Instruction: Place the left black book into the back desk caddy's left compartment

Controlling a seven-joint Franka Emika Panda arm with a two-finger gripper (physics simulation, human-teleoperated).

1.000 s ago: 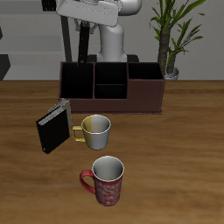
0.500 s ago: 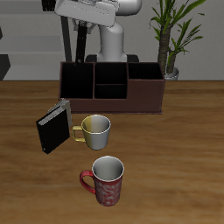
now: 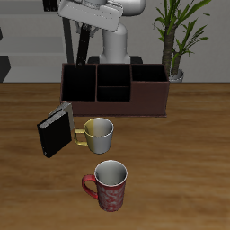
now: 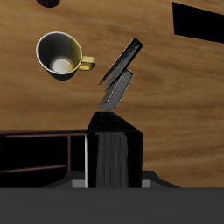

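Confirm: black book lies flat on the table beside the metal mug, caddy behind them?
Not flat. The exterior view shows the black book standing upright on edge, closed, beside the metal mug. The caddy is behind them, as you said.

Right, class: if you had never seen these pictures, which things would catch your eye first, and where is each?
First the red patterned mug nearest the table's front edge, with a pale grey mug with a yellow handle just behind it. A black book stands tilted beside that mug, and farther back sits the wide reddish-brown desk caddy with black bays, the robot arm's pincer raised above it.
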